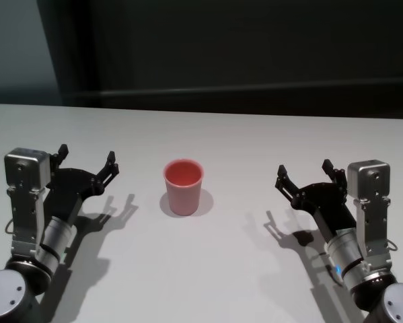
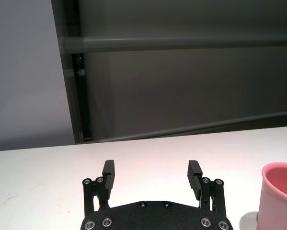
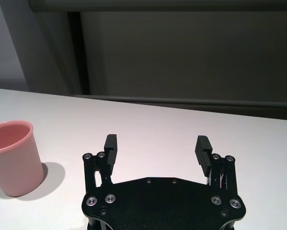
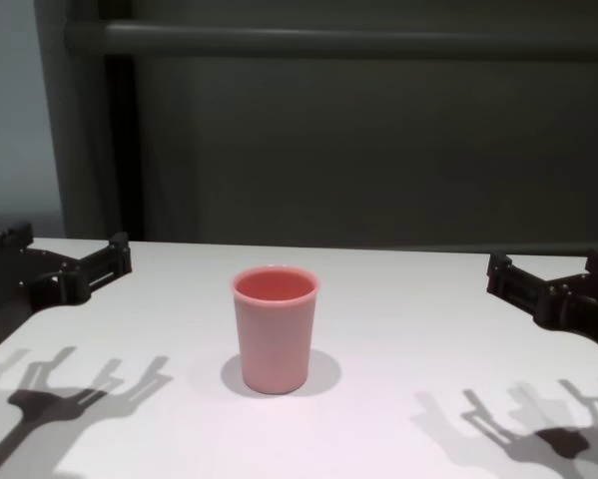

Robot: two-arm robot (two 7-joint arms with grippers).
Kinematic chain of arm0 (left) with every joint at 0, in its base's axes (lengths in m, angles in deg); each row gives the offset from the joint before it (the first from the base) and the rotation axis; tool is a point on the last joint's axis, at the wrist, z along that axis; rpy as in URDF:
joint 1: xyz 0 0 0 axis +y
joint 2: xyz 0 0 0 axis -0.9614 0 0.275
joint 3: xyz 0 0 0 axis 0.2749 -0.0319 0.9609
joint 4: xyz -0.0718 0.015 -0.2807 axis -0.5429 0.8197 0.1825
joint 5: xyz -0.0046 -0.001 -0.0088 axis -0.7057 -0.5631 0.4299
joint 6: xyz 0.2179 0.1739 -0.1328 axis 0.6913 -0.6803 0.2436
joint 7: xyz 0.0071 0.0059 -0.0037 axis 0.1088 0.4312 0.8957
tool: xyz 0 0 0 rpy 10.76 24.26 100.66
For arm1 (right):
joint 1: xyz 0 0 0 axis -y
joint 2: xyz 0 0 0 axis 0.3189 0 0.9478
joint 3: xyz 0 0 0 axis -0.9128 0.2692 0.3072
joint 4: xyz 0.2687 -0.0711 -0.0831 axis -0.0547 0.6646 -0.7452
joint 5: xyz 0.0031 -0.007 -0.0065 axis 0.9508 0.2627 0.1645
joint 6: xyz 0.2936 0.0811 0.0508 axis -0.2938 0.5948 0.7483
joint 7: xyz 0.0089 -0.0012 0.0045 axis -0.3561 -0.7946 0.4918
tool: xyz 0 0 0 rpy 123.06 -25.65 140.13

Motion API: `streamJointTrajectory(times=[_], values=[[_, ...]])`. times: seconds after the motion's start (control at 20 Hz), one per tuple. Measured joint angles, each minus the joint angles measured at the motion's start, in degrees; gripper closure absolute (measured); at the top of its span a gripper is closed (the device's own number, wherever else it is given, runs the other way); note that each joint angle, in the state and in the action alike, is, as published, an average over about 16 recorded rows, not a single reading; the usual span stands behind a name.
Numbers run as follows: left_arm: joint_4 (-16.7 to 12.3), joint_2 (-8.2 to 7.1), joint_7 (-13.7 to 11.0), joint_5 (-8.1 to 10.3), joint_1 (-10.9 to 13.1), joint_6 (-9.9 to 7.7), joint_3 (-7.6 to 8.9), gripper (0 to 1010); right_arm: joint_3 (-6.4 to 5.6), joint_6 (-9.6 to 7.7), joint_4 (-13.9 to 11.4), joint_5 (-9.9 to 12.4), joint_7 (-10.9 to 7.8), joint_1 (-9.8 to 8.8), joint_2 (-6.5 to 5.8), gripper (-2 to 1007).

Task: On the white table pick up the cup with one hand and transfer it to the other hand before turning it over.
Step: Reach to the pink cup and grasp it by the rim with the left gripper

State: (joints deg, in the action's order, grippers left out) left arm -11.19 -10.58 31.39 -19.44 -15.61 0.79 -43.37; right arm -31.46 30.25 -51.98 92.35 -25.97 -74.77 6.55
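Pink cup stood upright, rim up, on the white table, roughly midway between the two arms and touched by neither. Left gripper hovered above the table to the cup's left, fingers spread wide with nothing between them; the left wrist view showed both finger pads apart over bare tabletop, the cup off to one side. Right gripper sat to the cup's right, well apart from it, fingers likewise wide and empty. Both grippers pointed forward and slightly inward toward the cup. Each cast a forked shadow on the table. Dark wall panel ran behind the table's far edge.
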Motion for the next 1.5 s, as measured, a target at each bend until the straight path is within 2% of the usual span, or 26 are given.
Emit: streamJointTrajectory(times=[1.5], values=[[0.00,0.00,0.00,0.00,0.00,0.00,0.00,10,0.00,0.00,0.00,0.00,0.00,0.00,0.00,3]])
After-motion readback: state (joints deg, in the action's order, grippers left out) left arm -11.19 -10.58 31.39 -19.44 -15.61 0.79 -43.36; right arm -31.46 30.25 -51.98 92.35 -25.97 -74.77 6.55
